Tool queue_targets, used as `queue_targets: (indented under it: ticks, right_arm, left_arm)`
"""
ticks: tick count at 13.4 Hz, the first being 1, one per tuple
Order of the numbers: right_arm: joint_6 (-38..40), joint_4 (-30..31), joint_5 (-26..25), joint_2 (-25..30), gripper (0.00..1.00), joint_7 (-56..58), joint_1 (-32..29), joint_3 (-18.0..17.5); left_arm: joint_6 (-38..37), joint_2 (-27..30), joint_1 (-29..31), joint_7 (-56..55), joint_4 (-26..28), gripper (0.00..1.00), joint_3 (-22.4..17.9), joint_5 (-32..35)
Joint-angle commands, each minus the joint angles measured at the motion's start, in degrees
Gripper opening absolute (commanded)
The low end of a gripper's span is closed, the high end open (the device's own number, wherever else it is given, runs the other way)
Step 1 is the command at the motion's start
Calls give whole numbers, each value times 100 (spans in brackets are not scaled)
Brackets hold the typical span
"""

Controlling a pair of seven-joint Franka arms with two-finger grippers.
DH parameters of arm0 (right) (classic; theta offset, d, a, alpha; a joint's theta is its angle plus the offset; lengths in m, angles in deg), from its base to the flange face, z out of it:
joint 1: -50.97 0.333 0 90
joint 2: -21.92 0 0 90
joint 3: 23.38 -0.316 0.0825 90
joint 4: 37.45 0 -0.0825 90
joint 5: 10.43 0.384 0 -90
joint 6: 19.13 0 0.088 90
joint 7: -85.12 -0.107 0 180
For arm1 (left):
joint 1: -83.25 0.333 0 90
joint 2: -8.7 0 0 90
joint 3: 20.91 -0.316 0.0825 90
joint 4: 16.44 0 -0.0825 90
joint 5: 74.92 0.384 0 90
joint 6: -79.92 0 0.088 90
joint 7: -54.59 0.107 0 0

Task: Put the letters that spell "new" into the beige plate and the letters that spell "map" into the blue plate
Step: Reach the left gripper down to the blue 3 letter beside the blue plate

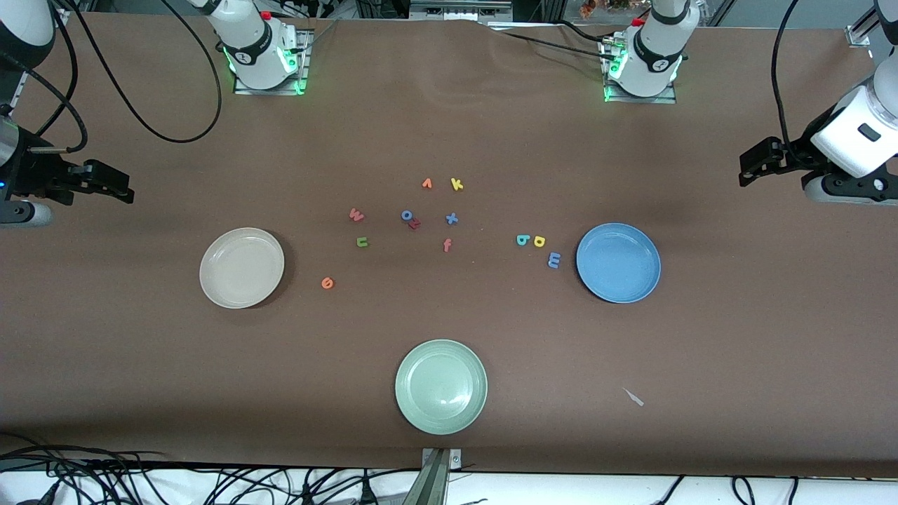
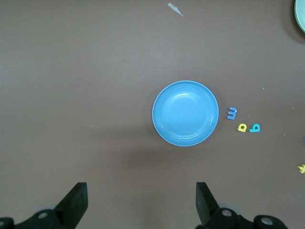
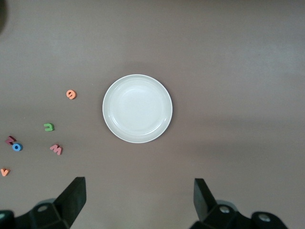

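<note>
The letters for "new" lie on the worktop near the beige plate (image 1: 242, 267), none of them in it. The orange e (image 1: 327, 283) is the closest to this plate and nearest to the front camera, the green n (image 1: 362, 243) is a little farther from the camera, and the pinkish-red w (image 1: 356, 214) is farther again. The beige plate holds nothing.

The letters for "map" sit in a small group just beside the blue plate (image 1: 618, 262), toward the middle of the worktop: the yellow a and the teal p are side by side, and the blue m (image 1: 553, 260) lies nearest to the plate, not touching it. The blue plate also holds nothing.

Between the two groups lie other letters – an orange v (image 1: 426, 184), a yellow k (image 1: 457, 184), a blue o (image 1: 407, 215) touching a red z (image 1: 415, 224), a blue x (image 1: 452, 219) and a coral f (image 1: 447, 245). A pale green plate (image 1: 441, 386) stands closest to the front camera.

The left tool (image 2: 141, 200) hovers at the left arm's end of the worktop with its fingers wide apart, holding nothing. The right tool (image 3: 139, 198) hovers at the right arm's end – its fingers are wide apart too, with nothing between them.
</note>
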Motion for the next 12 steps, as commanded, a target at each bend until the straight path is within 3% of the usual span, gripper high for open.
queue_targets:
  ticks: [1,4,8,12]
  right_arm:
    - [92,-60,-27,8,100,-40,17,21]
    - [83,-69,-27,8,100,-40,17,12]
    - [92,-69,-27,-9,100,-40,9,29]
    - [40,-69,-27,-27,100,-40,-9,38]
  left_arm:
    - [-65,-79,-13,135,-173,100,3,-14]
    - [-74,-88,-66,109,-173,100,38,-74]
    - [-135,-501,-189,30,-129,100,240,-66]
    - [31,-1439,-391,21,-182,100,547,-83]
